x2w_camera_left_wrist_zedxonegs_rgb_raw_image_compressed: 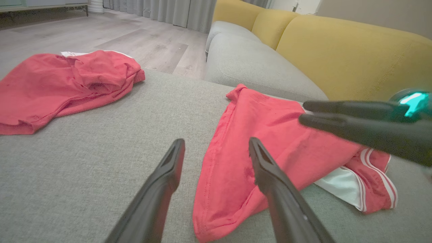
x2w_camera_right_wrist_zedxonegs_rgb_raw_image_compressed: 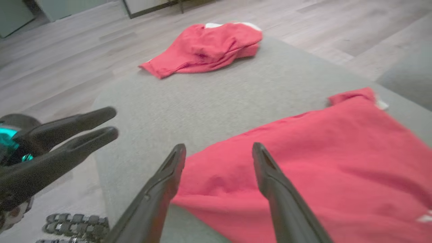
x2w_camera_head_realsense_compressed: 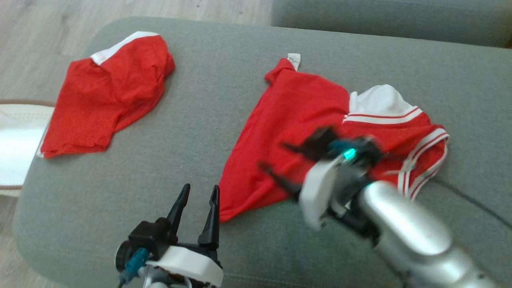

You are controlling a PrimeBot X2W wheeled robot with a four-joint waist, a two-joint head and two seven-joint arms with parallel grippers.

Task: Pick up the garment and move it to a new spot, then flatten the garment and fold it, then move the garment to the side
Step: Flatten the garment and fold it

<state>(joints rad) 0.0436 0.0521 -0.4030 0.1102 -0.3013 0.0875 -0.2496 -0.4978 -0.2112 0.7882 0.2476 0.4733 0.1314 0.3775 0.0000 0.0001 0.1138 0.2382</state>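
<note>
Head view: left gripper (x2w_camera_head_realsense_compressed: 201, 188) and right gripper (x2w_camera_head_realsense_compressed: 274, 156) both have fingers apart and empty; the right, well above the shirt (x2w_camera_head_realsense_compressed: 280, 120), is clear of it.

On the cushion (x2w_camera_head_realsense_compressed: 208, 120) lie two pieces, well apart — the garment (x2w_camera_head_realsense_compressed: 288, 120) on the right half, the second garment (x2w_camera_head_realsense_compressed: 108, 96) at the far left, near the edge. Behind the cushion is a sofa seat (x2w_camera_head_realsense_compressed: 392, 20); the floor (x2w_camera_head_realsense_compressed: 40, 24) is at the left. The left gripper (x2w_camera_head_realsense_compressed: 201, 187) is just left of the garment's near corner — the right gripper (x2w_camera_head_realsense_compressed: 274, 156) is over its near part
</note>
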